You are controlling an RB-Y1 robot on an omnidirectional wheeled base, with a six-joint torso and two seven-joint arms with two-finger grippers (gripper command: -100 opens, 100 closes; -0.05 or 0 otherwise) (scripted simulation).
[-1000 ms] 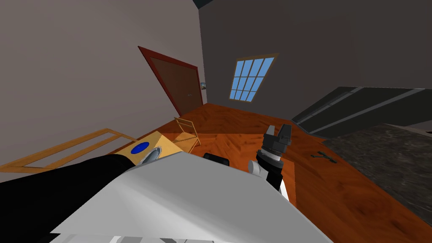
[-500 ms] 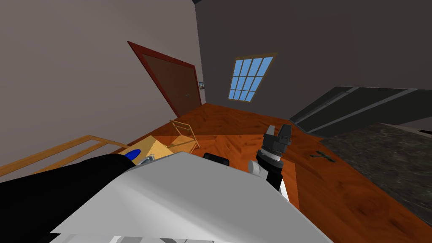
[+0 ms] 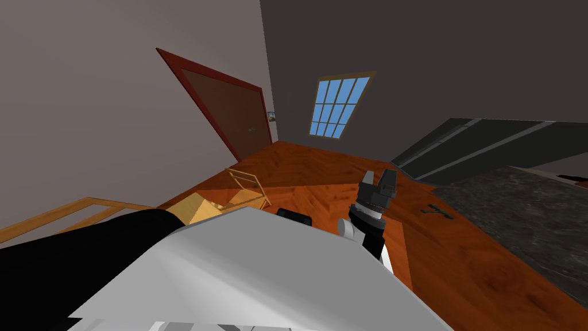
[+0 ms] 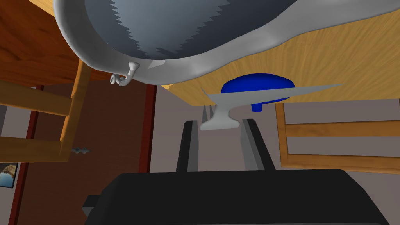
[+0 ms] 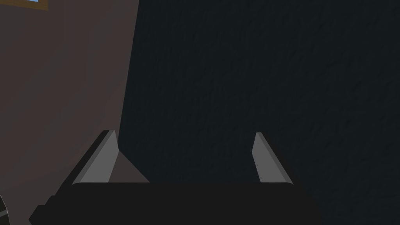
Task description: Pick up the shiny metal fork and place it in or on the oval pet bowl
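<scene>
Left wrist view: the left pincer (image 4: 217, 122) is clenched on the grey metal fork (image 4: 234, 97), its 2 fingers standing narrow at a short wide part. The fork's long axis runs across the fingers and tapers to a point on the side of the blue dish (image 4: 254, 81), which lies on the wooden table (image 4: 343, 50). The tines I cannot make out. The grey oval pet bowl (image 4: 218, 52) is close beyond the fork. In the head view, the right pincer (image 3: 378, 177) is released, above the floor (image 3: 459, 258).

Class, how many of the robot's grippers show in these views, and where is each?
2. The right gripper is raised above the wooden floor, fingers open and empty. The left gripper, shut on the fork, is close to the grey bowl. None hidden.
</scene>
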